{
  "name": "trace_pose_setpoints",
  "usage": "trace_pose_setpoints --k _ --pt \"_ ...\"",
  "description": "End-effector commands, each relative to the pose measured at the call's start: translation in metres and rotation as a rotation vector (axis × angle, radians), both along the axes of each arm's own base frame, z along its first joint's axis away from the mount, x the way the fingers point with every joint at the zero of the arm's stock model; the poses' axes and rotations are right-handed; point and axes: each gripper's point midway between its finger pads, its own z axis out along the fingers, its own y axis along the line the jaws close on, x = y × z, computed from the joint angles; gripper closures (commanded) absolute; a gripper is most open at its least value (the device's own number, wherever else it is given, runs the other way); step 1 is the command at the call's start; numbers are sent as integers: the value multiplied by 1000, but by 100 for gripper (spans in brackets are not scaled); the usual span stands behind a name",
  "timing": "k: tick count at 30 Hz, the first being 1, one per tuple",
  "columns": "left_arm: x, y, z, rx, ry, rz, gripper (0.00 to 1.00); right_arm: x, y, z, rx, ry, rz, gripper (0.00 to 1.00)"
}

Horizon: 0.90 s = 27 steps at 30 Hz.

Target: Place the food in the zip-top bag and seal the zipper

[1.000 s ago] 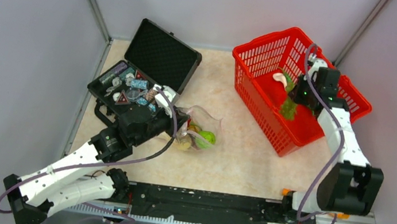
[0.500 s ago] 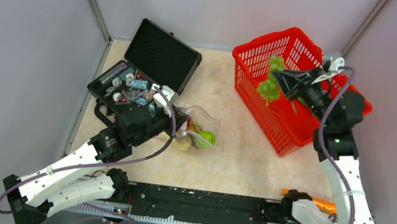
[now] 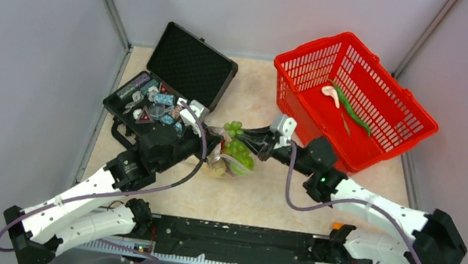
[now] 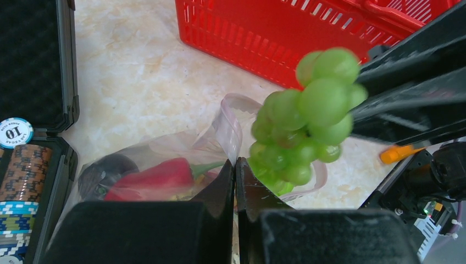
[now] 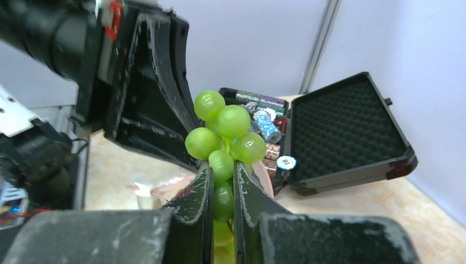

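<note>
My right gripper (image 3: 249, 142) is shut on a bunch of green grapes (image 3: 237, 147) and holds it over the mouth of the clear zip-top bag (image 3: 232, 162). In the right wrist view the grapes (image 5: 222, 126) stick up between the shut fingers of my right gripper (image 5: 222, 168). My left gripper (image 4: 235, 162) is shut on the bag's mouth edge and holds it up. The pale pink zipper (image 4: 235, 118) curves round the open mouth. The grapes (image 4: 308, 110) hang just above the mouth. Inside the bag lie a red pepper (image 4: 154, 177) and a dark fruit (image 4: 104, 170).
An open black case (image 3: 189, 64) with poker chips (image 3: 150, 97) stands left of the bag, close to my left gripper (image 3: 209, 144). A red basket (image 3: 417, 118) at the back right holds a long green bean (image 3: 350, 110) and a pale piece. An orange object (image 3: 338, 226) lies by the right base.
My right arm has swung from the red basket down and left to the bag's mouth, carrying the green grapes. My left arm and the bag have stayed put.
</note>
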Motion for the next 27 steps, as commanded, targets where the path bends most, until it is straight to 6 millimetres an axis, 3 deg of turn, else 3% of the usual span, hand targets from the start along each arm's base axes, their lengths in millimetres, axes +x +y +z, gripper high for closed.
trace_pose_setpoints --k 1,12,18,23,27 --pt "2 1 33 -75 -53 16 100 -6 -9 46 231 -329 -52 100" --pt "6 8 41 -99 -70 64 100 -25 -2 -24 74 -300 65 100" --pt "4 4 48 -118 -76 41 100 -21 8 -86 -232 -234 132 100" --pt "-1 -3 48 -118 -77 -9 100 -13 12 -96 -364 -262 145 100" --pt "-8 -15 49 -99 -84 -93 100 15 22 -91 -422 -229 62 100"
